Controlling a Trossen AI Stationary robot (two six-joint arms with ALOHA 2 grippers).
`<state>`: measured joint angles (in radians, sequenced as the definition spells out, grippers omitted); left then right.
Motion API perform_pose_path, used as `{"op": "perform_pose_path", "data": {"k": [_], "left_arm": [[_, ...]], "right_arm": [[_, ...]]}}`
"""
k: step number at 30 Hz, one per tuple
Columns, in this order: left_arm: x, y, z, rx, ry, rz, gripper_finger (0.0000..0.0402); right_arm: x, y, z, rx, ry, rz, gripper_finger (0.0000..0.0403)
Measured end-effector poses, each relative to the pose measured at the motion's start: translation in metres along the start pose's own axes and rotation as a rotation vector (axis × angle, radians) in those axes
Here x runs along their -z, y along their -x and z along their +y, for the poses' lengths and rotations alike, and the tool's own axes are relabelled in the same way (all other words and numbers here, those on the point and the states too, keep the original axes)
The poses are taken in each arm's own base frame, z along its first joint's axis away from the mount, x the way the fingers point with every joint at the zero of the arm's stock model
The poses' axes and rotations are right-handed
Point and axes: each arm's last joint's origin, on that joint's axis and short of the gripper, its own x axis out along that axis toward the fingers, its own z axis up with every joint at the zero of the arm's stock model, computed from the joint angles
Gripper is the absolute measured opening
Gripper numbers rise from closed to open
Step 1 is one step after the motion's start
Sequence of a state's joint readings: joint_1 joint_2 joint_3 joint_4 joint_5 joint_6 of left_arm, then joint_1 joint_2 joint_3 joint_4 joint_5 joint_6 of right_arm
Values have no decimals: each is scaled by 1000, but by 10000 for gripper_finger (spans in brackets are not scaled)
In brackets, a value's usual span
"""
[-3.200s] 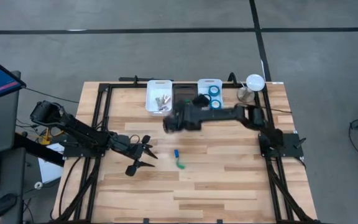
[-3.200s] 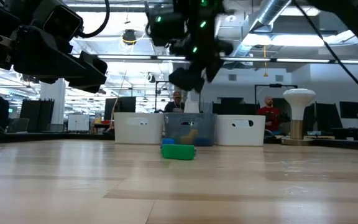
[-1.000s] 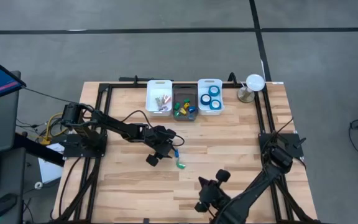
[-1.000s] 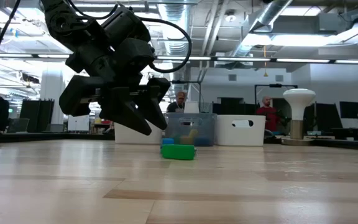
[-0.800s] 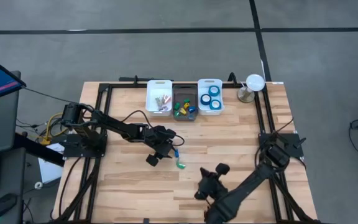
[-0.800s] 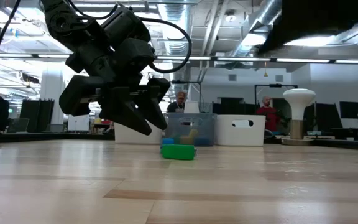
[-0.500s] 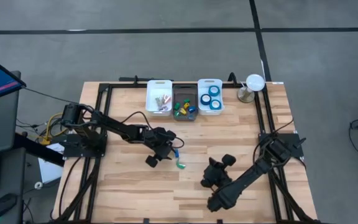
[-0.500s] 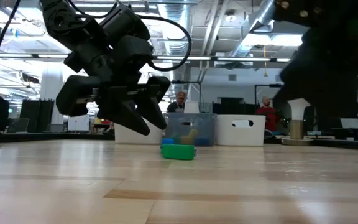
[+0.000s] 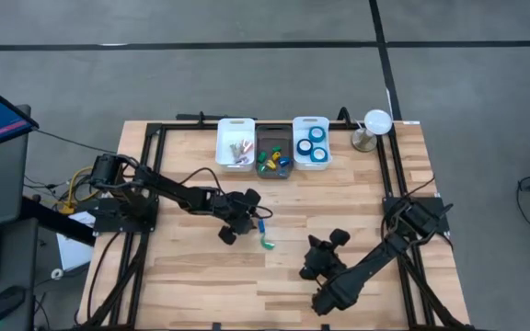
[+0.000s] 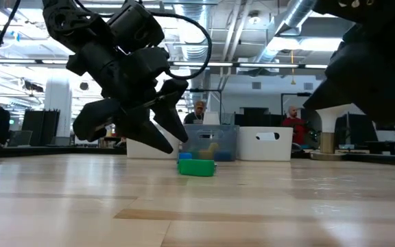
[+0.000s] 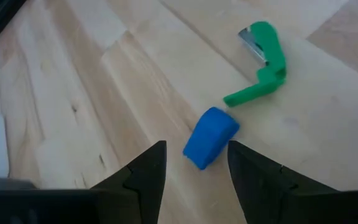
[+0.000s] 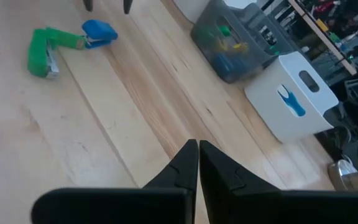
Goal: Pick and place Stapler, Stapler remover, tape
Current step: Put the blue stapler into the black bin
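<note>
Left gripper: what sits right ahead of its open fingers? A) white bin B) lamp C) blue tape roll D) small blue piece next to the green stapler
D: in the left wrist view the left gripper is open, with the small blue piece between the fingertips and the green stapler just beyond.

White lamp (image 9: 376, 120) — beside the bins (image 9: 236, 144) — upright.

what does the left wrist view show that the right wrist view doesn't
Only the left wrist view: a close-up of the open left end effector's fingers either side of the blue piece.

Only the right wrist view: the shut right end effector, the clear bin of small coloured pieces, and a white bin.

Both: the green stapler, the blue piece beside it, the left end effector's fingertips, and the wooden table.
</note>
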<state>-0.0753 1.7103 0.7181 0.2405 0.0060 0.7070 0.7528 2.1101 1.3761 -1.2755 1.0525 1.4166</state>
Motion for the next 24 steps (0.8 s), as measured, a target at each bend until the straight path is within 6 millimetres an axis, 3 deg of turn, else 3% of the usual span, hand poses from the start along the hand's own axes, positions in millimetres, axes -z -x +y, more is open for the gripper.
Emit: {"op": "perform_pose_path", "data": {"k": [6, 11, 18, 24], "left_arm": [[-8, 0, 7, 10, -19, -49, 163], [-17, 2, 21, 134, 7, -90, 163], [-15, 5, 37, 199, 37, -113, 163], [-18, -8, 42, 215, 14, -118, 163]], "right_arm": [[-3, -6, 0, 10, 5, 2, 8], [-4, -7, 1, 8, -3, 8, 8], [-4, -7, 1, 2, -1, 12, 8], [-3, -6, 2, -3, -3, 13, 8]]}}
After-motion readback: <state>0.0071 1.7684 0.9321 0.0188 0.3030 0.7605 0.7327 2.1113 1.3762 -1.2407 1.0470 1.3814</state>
